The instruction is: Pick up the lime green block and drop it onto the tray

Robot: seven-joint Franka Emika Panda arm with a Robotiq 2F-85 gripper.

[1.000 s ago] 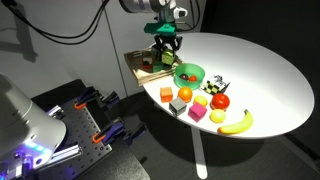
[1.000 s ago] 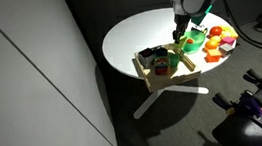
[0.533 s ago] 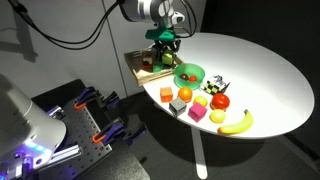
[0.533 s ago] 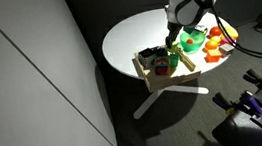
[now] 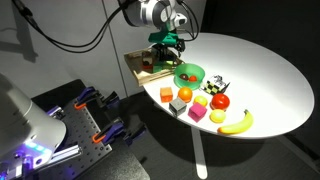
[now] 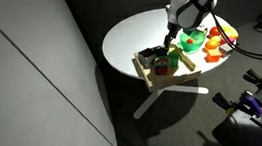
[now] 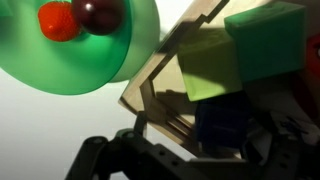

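In the wrist view the lime green block (image 7: 205, 65) sits inside the wooden tray (image 7: 150, 95), beside a darker green block (image 7: 265, 35). It is clear of my gripper (image 7: 180, 162), whose dark fingers spread wide along the bottom edge with nothing between them. In both exterior views the gripper (image 5: 166, 45) (image 6: 173, 46) hangs just over the tray (image 5: 135, 62) (image 6: 162, 76), at the table's edge next to the green bowl (image 5: 189, 74). The block is too small to pick out there.
The green bowl (image 7: 80, 50) holds red and dark red fruit. An orange cube (image 5: 166, 94), a grey cube (image 5: 200, 100), a pink cube (image 5: 196, 114), a tomato (image 5: 220, 101) and a banana (image 5: 236, 123) lie on the round white table (image 5: 260, 70). The tray also holds dark items.
The gripper moved a little sideways and down over the tray. Its jaws have opened and let the lime green block go into the tray.
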